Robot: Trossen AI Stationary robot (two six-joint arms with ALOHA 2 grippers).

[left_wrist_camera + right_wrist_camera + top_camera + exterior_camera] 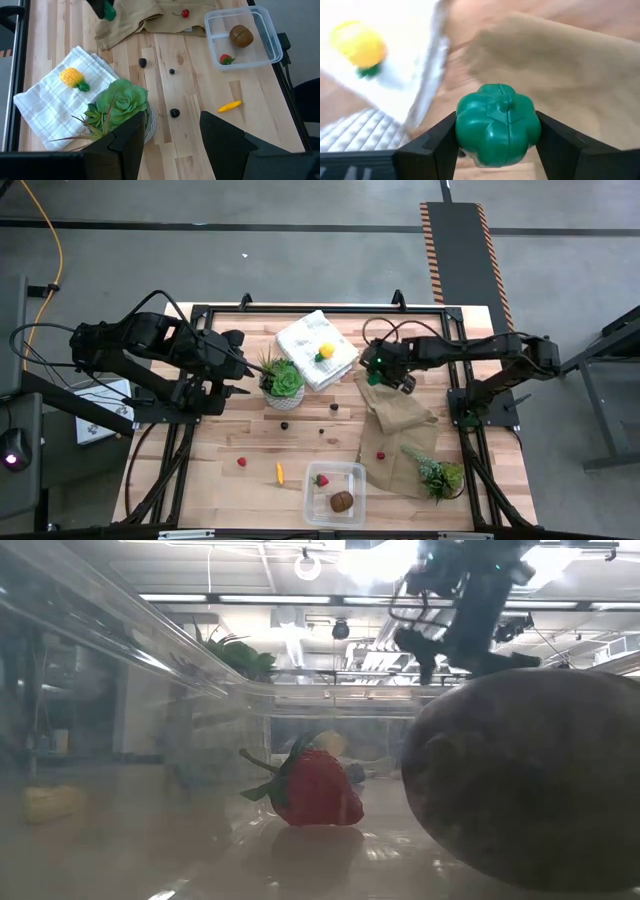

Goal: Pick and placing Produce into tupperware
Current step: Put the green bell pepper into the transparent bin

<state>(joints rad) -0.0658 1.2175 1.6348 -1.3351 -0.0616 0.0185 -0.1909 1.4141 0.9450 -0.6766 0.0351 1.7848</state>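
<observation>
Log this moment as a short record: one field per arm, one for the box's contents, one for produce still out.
right gripper: jaws shut on the green lobed toy vegetable, above the crumpled brown cloth
left gripper: jaws open, empty, beside the green succulent in its pot
clear plastic tupperware box: holds a brown kiwi-like ball and a red strawberry
still out: yellow toy fruit on the folded white cloth; orange stick, dark berries and red berries on the wooden table

I count three dark berries (174,113), two red berries (241,462), two succulents (283,381), one clear tupperware (334,492), one strawberry (321,480), one kiwi (342,501).
</observation>
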